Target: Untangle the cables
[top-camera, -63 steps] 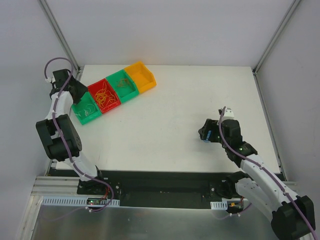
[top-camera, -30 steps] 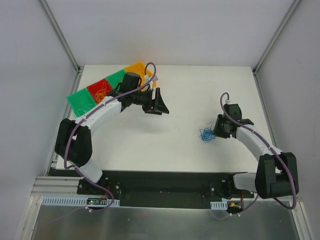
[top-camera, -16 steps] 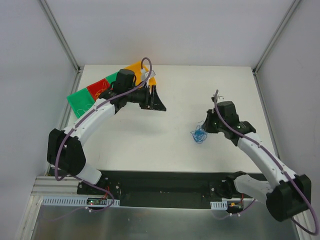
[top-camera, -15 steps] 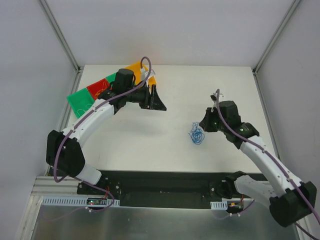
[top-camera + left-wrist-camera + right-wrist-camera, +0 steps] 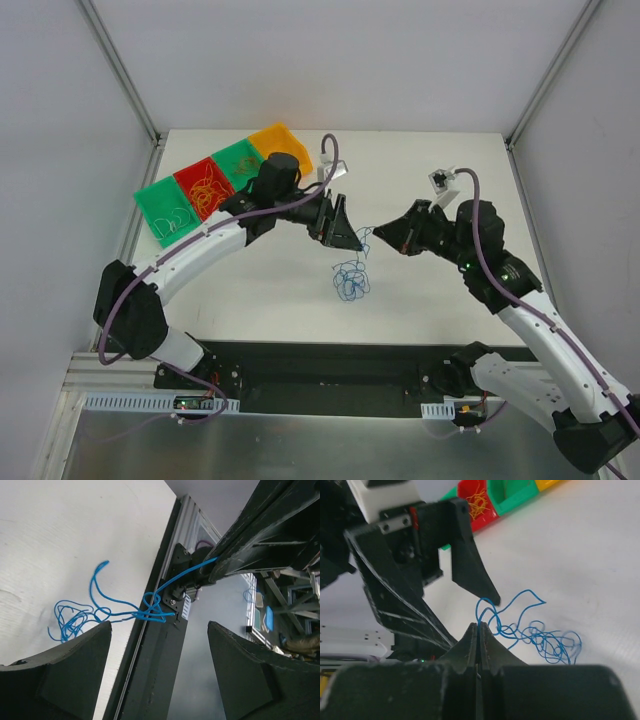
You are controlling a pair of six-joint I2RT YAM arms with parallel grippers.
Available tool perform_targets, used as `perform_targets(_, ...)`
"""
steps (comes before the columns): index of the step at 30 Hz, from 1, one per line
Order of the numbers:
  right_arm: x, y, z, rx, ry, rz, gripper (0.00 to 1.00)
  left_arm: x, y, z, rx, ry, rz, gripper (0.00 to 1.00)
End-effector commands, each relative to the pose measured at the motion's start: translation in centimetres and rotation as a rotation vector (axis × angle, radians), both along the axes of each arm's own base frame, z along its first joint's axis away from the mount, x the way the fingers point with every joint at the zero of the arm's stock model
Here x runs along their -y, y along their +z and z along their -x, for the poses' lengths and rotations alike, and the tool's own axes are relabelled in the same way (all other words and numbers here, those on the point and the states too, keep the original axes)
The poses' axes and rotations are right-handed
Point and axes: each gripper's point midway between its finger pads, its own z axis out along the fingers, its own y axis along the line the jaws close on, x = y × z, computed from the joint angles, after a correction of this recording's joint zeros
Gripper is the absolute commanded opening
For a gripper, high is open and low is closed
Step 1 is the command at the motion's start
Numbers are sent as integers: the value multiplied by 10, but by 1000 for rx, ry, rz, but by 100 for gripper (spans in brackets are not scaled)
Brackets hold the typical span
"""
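The cables (image 5: pixel 350 281) in view are a loose clump of thin blue wire, hanging from a few strands down to the white table. My right gripper (image 5: pixel 385 239) is shut on the top strand, and its wrist view shows its tips (image 5: pixel 479 628) pinching the blue cables (image 5: pixel 540 639) from the side. My left gripper (image 5: pixel 346 234) is open just left of the raised strands. In its wrist view the blue cables (image 5: pixel 80 621) run past and beyond the wide gap of the left gripper (image 5: pixel 159 630), nothing between its fingers. The right gripper (image 5: pixel 235 555) shows there as a dark bar.
Four small bins stand in a row at the table's back left: green (image 5: pixel 170 213), red (image 5: pixel 207 188) with orange and yellow wires, green (image 5: pixel 243 163), orange (image 5: pixel 281 143). The black front rail (image 5: pixel 320 362) runs along the near edge.
My right gripper has carried the blue clump up and to the left, toward the table's middle. The left arm has swung right and forward to meet it, its jaws wider.
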Motion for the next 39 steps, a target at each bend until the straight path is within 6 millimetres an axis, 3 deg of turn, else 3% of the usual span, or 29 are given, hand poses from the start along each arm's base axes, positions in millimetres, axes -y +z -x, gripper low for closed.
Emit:
perform_targets(1,-22,74,9,65,82,-245,0,15,-12,11,58,-48,2,76)
perform_targets(9,-14,144,13,144,35,-341,0,31,-45,10,-100,-109,7,65)
perform_targets(15,-10,217,18,249,59,-374,0,36,-70,-3,-190,-86,-28,20)
perform_targets(19,-4,260,22,363,70,-318,0,25,-72,-21,-194,-19,-36,0)
perform_targets(20,-3,271,22,397,73,-307,0,21,-73,-28,-208,10,-40,0)
perform_targets(22,-2,278,22,449,80,-273,0,8,-67,-41,-217,52,-25,0)
perform_targets(26,1,273,11,526,50,-201,0,-22,-48,-66,-114,164,-18,0)
perform_targets(30,9,279,11,602,34,-125,0,-34,-44,-74,-24,206,-64,0)
perform_targets(36,24,279,-7,697,-82,-64,1,-53,-73,-97,-41,320,-197,0)
perform_targets(39,20,271,-26,698,-111,-54,0,-80,-92,-118,-53,445,-315,0)
